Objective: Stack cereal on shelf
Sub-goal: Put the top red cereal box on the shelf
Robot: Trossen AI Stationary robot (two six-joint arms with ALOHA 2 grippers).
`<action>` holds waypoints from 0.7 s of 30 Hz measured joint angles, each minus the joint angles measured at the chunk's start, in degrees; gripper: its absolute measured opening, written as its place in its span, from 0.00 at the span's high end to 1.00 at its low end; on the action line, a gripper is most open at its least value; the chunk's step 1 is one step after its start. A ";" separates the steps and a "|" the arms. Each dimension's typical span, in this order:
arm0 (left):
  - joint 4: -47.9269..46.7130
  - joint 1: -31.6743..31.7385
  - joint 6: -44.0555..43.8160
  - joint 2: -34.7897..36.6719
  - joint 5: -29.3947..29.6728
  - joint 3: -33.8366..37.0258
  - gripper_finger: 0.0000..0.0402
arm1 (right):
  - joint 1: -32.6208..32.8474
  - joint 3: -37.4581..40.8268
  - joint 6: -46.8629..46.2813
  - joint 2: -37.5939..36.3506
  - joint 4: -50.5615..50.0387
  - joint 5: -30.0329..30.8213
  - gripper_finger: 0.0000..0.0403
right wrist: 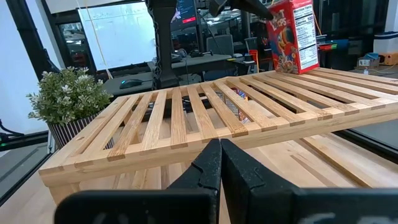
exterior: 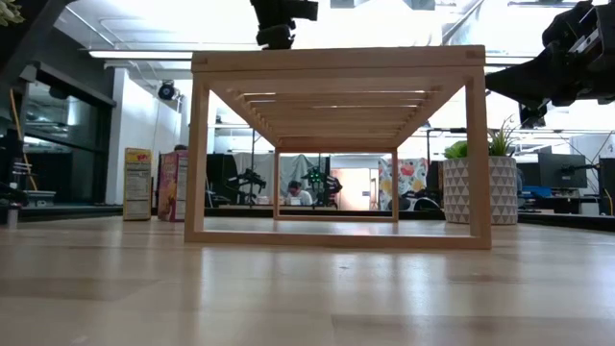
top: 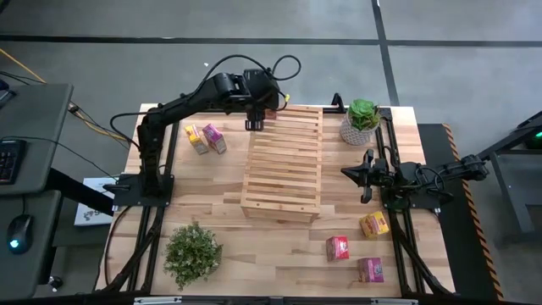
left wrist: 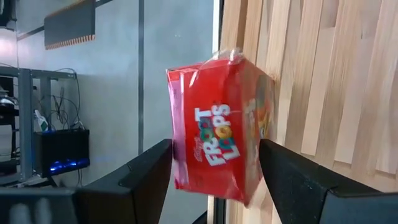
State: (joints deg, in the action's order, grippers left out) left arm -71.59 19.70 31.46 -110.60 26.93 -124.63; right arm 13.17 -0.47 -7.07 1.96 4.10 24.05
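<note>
While the left gripper (left wrist: 214,171) holds a red cereal box (left wrist: 219,129) between its two fingers at the far left corner of the shelf (top: 283,165), the box's lower face sits at or just above the top slats; whether it bears on the wood cannot be told. The right wrist view shows it upright, slightly tilted, close to the shelf's far edge.

Risks, as judged: release from a tilted posture could tip the box, since it is narrow and tall; placed this near the corner, it could fall off the back or side edge onto the table (top: 279,246); an edge could also catch in a gap between slats, leaving it crooked.

Remaining stock: a yellow box (top: 196,139) and a pink box (top: 214,138) stand on the table left of the shelf, just beside each other; three further boxes lie near the front right, one yellow (top: 374,224), one red (top: 338,247), one pink (top: 370,269).

The right gripper (right wrist: 219,163) waits right of the shelf, fingers pressed together and empty, near the white potted plant (top: 361,121); a second plant (top: 193,252) occupies the front left.

Room for movement: the slatted top is otherwise bare, giving ample placement space toward the near side; the left arm's retreat over the table looks unobstructed apart from the two standing boxes.
</note>
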 joint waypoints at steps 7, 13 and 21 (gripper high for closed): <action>1.61 -0.21 0.27 0.51 0.25 -0.01 0.43 | -0.01 0.02 0.00 0.00 -0.02 0.00 1.00; 1.55 -0.22 0.27 0.46 0.24 -0.01 0.43 | 0.01 0.01 0.01 0.00 -0.01 0.00 1.00; 1.57 -0.75 0.29 2.11 0.13 -0.01 0.43 | 0.00 0.02 0.02 0.00 -0.02 0.00 1.00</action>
State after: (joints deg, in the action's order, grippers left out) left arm -70.02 18.96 31.75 -108.49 27.06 -124.64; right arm 13.17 -0.45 -7.05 1.96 4.08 24.05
